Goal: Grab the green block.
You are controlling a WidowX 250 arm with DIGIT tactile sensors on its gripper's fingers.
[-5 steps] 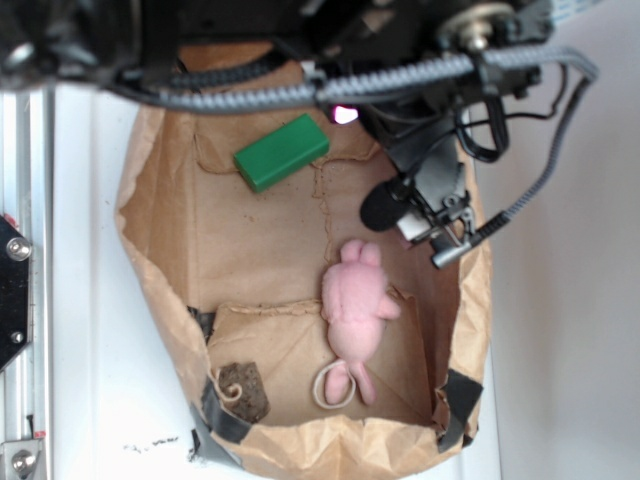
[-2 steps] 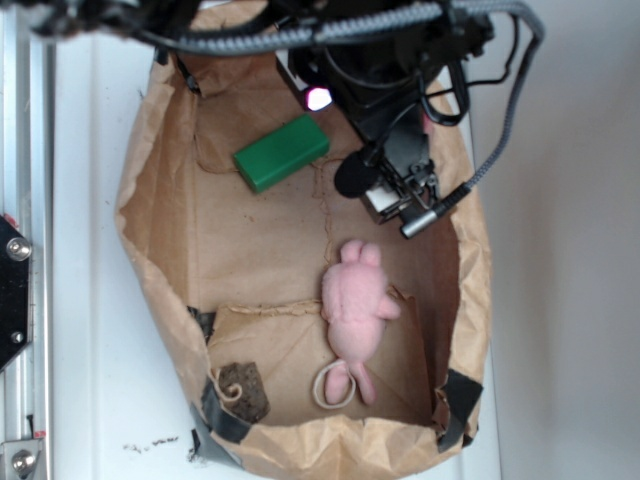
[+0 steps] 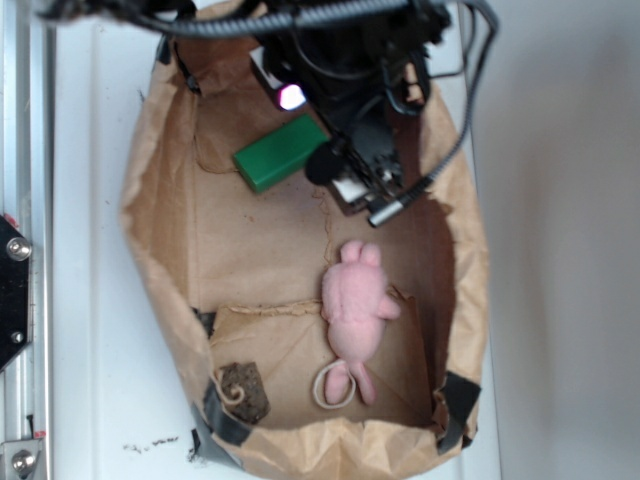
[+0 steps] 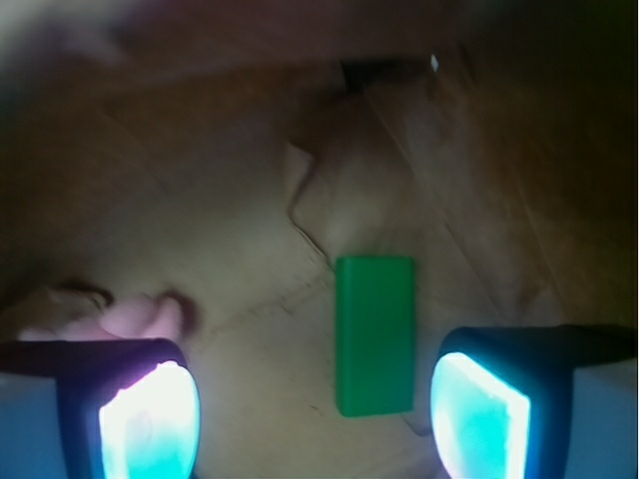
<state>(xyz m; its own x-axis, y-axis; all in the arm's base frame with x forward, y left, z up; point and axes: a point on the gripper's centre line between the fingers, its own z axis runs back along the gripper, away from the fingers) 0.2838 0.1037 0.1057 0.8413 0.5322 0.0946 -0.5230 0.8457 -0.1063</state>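
From the exterior view we look straight down into a brown paper bag [image 3: 160, 260] laid open like a tray on a white surface. The green block [image 3: 275, 155] lies flat on the bag's floor near its far end, angled, with its right end just under the dark mass of the robot arm. The gripper [image 3: 362, 192] hangs right beside the block, toward the bag's middle; from here we cannot tell how its jaws stand. A pink plush toy [image 3: 355, 315] lies well apart, nearer the front, and a small brown lump [image 3: 245, 390] sits in the front left corner.

In the wrist view the block [image 4: 374, 334] lies lengthwise between the two glowing fingertips [image 4: 150, 419], closer to the right one and touching neither. The jaws stand wide apart with nothing in them. The picture is dim and soft, so the pinkish shape at the left is probably the plush toy [image 4: 135, 319], though we would not swear to it.

We judge this the approach step: the gripper is over the block but not yet centred. The next move calls for a small sideways shift toward the block, a descent until the fingers straddle its narrow sides, then a squeeze.
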